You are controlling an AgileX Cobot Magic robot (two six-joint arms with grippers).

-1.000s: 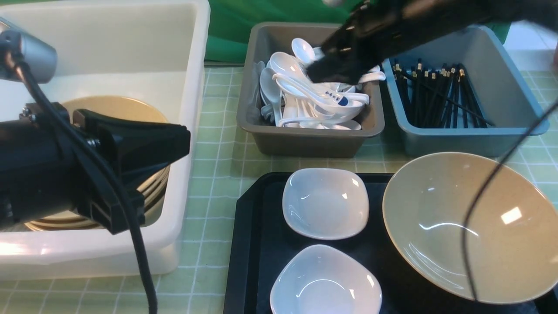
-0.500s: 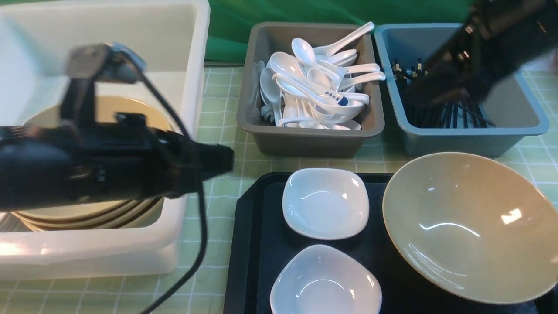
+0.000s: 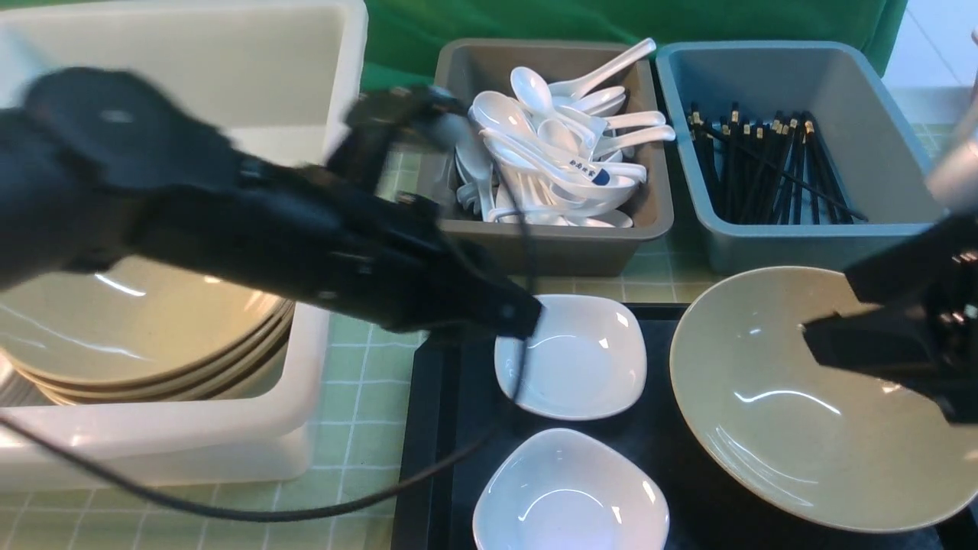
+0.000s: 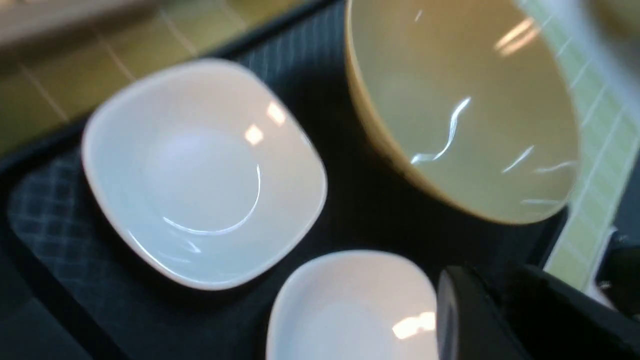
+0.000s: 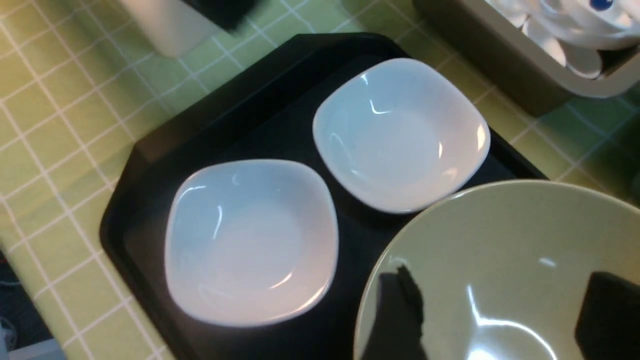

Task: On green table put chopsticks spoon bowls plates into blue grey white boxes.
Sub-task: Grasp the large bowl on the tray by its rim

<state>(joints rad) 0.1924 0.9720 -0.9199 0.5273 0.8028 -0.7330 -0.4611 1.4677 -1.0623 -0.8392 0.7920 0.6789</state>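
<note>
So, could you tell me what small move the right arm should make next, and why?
Probably draw the right gripper back to the right, away from the beige bowl, and close it empty. It hovers open with both fingers over the bowl's inside, gripping nothing, and the bowl sits on the black tray, not yet boxed.

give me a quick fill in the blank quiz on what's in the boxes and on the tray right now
1. The box holding the white spoons is coloured ____.
2. The blue box holds black ____.
3. The black tray carries ____ small white dishes.
4. The right gripper hangs open over the large beige ____.

Missing words: grey; chopsticks; two; bowl
</note>
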